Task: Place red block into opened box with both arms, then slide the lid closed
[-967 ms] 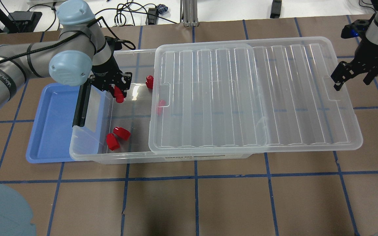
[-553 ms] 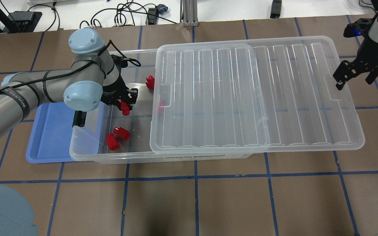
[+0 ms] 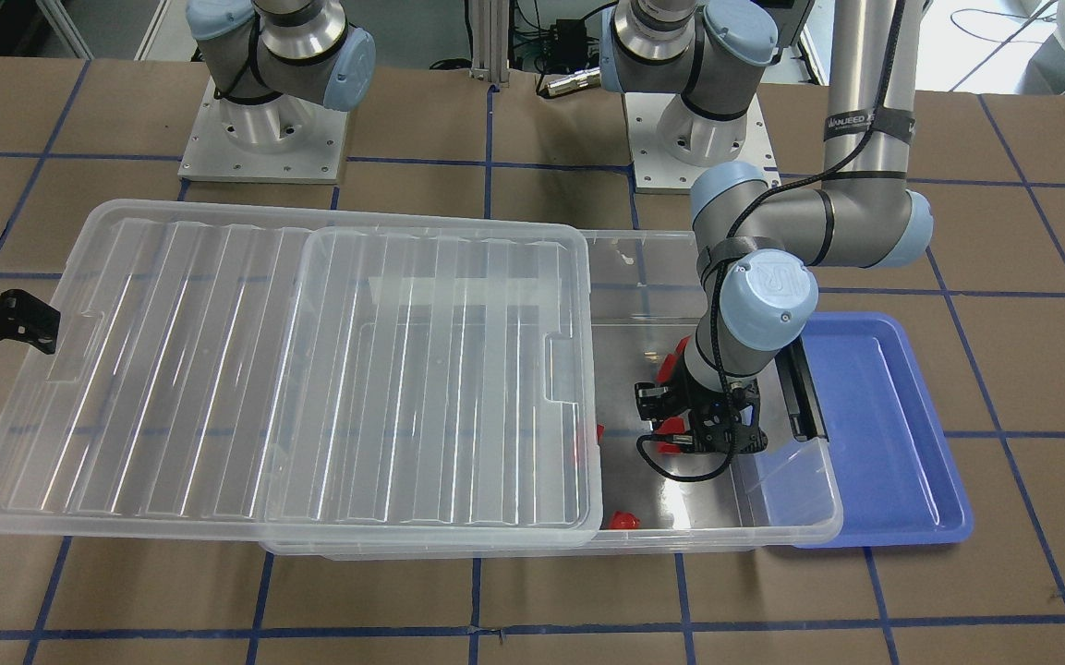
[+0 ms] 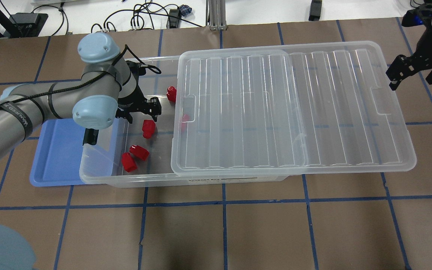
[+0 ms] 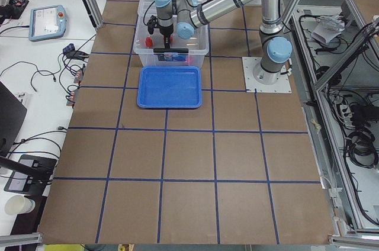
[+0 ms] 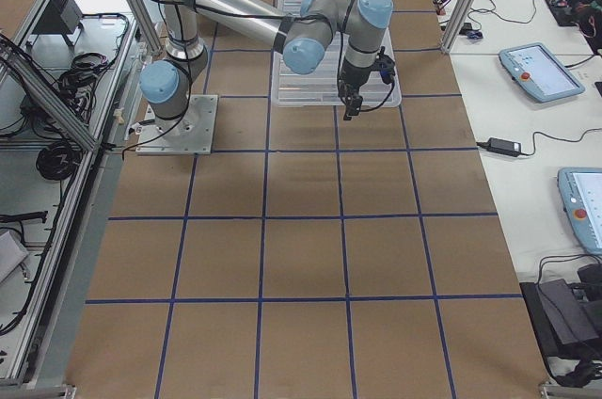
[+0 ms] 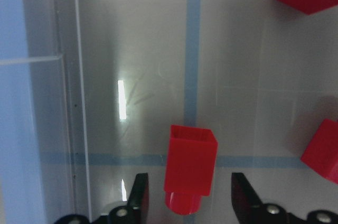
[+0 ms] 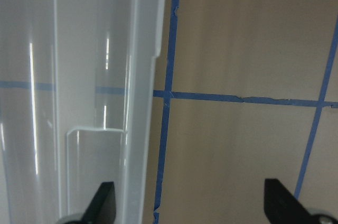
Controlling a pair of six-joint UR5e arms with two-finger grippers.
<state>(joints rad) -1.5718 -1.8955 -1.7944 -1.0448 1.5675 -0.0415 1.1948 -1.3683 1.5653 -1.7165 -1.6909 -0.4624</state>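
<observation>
Red block (image 4: 148, 128) lies loose on the floor of the box (image 4: 156, 179), in the uncovered end near the short wall with the black bar (image 4: 87, 138), roughly midway between the long walls. Left hand (image 4: 142, 114) is just above it. In the wrist view its fingers (image 7: 138, 197) are spread either side of the block with a gap on both, gripping nothing. Four other red blocks (image 4: 139, 152) are in the same end, one partly under the lid (image 4: 275, 112). The lid covers the rest of the box and overhangs its far short end. Right hand (image 4: 412, 80) is wide open and empty, at the lid's outer short edge near the notch. Blue tray (image 4: 56, 150) sits on the tabletop (image 4: 260, 232) at the box's bar end.
</observation>
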